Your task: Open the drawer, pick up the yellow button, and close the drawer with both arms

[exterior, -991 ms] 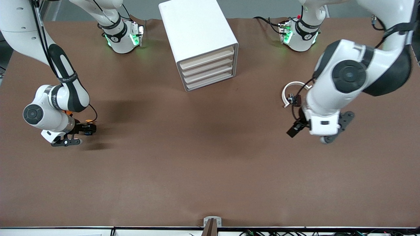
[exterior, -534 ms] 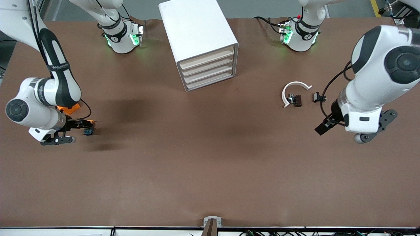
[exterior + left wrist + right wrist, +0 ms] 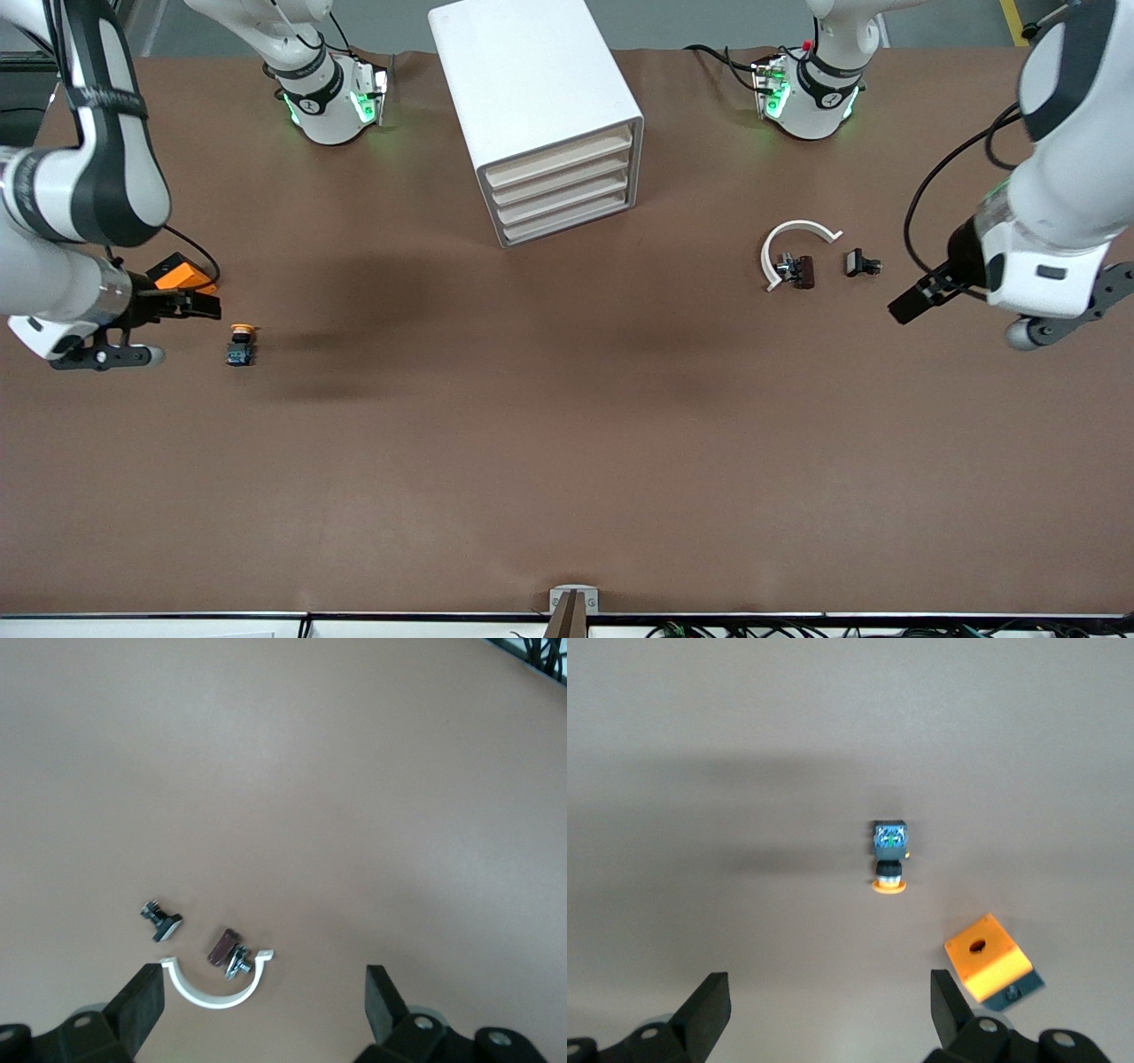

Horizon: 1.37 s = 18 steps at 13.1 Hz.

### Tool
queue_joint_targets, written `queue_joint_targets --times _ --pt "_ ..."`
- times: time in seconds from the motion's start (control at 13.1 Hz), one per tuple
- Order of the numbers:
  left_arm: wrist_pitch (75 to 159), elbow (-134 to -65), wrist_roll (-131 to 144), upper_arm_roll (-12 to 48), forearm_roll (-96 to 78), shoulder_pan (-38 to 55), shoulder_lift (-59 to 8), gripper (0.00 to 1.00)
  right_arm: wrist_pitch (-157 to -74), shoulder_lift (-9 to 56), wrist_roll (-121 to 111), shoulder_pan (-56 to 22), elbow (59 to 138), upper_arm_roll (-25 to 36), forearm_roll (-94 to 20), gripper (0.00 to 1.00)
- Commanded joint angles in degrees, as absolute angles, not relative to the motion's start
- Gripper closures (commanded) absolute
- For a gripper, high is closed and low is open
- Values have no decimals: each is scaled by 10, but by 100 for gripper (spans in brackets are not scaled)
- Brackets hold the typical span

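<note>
Well, in the front view I see the cabinet [image 3: 540,115] standing between the two bases with all four drawers pushed in, so the drawer [image 3: 560,159] at the top looks closed, and the button [image 3: 239,344] lies on the bare table [image 3: 567,443] toward the right arm's end, nearer to the camera than the orange block [image 3: 182,275]. I judge the task is nearly finished, because the button is out and nothing is left open. My right gripper [image 3: 190,307] hangs over the table just beside the block, and my left gripper [image 3: 912,304] hangs over the left arm's end, near the white half-ring [image 3: 791,245] and the two small dark parts (these are not my task's things). In the left wrist view the fingers [image 3: 142,1005] stand wide apart with nothing between them, above the half-ring [image 3: 217,988]. In the right wrist view the fingers [image 3: 709,1010] are also spread and empty; the button [image 3: 890,855] rests on its side, apart from the block [image 3: 988,958], probably simply where it was put down.
</note>
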State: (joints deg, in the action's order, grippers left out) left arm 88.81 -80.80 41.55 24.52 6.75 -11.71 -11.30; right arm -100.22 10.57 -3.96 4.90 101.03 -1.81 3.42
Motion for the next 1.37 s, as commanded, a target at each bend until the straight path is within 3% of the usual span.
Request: queue_joint_targets --times 0.0,0.23,0.46,1.3 --pt "852 -820 333 204 44 -106 -63 0 -924 107 -8 29 923 -18 29 0" --pt "808 -821 230 134 28 -63 -34 0 -873 107 -6 27 858 -18 28 0" --pt "785 -852 121 105 25 -62 9 0 -824 105 -5 26 819 -19 27 0" --pt "809 -953 22 79 25 -70 105 0 -820 73 -9 2 817 -7 28 0"
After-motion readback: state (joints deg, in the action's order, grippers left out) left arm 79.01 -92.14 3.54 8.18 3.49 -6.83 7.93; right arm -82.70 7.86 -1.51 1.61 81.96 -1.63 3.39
